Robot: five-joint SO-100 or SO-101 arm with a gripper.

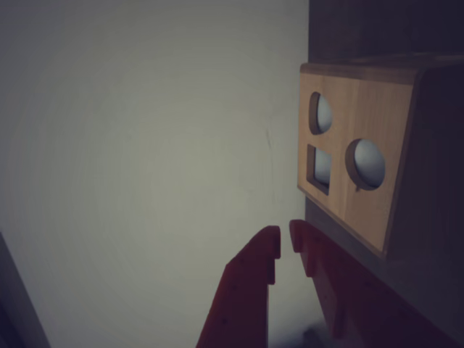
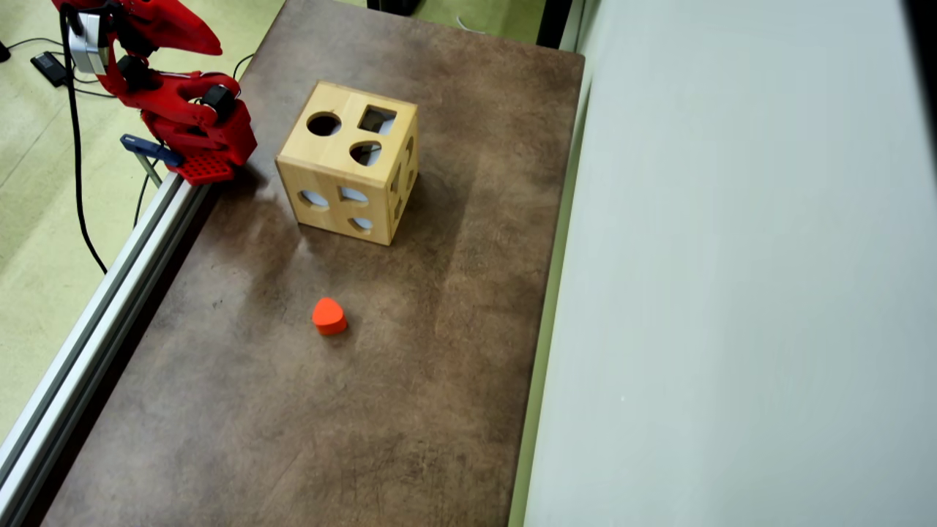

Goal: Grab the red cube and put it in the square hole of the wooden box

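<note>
No red cube in either view; only an orange heart-ish block (image 2: 329, 316) on the surface (image 2: 454, 410), at 6 o'clock from the wooden box (image 2: 344, 196). Square hole (image 2: 377, 119) on top, empty or not I can't tell. Hand (image 1: 285, 241) nearly closed, holding nothing. Looks done or not begun; next I'd check inside the box.

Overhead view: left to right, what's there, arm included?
Red arm at top left → metal rail along the table's left edge → wooden box and, nearer the camera, orange rounded block → pale wall. No red cube visible.
</note>
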